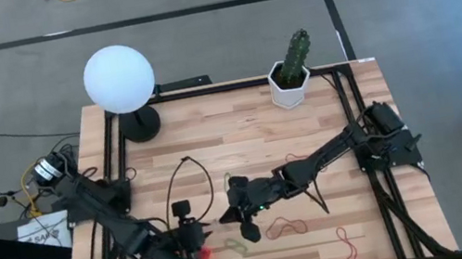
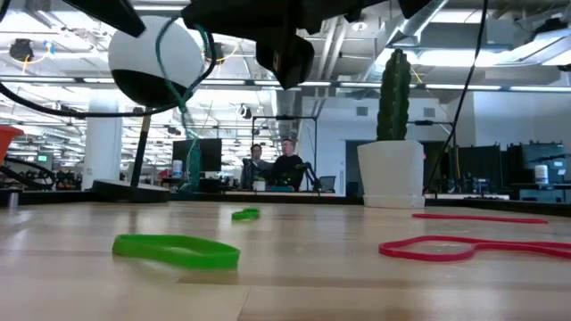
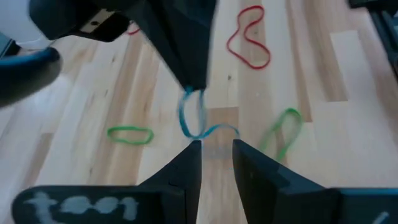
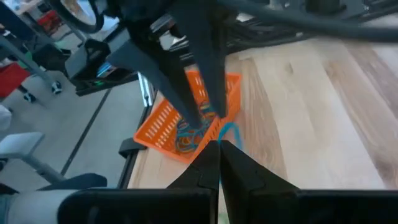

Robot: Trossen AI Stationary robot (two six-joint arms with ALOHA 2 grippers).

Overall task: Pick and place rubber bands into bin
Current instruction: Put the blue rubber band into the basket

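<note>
One thin, floppy grey-blue rubber band dangles weightless from the pinched-closed right gripper near the orange mesh bin; left gripper moves slightly parted beside it.

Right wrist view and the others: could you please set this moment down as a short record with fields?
right gripper: shut on blue rubber band, which dangles from it
left gripper: open, pointed at that band
bin: orange mesh basket, several bands inside
lying loose: green rubber band, red rubber band
</note>
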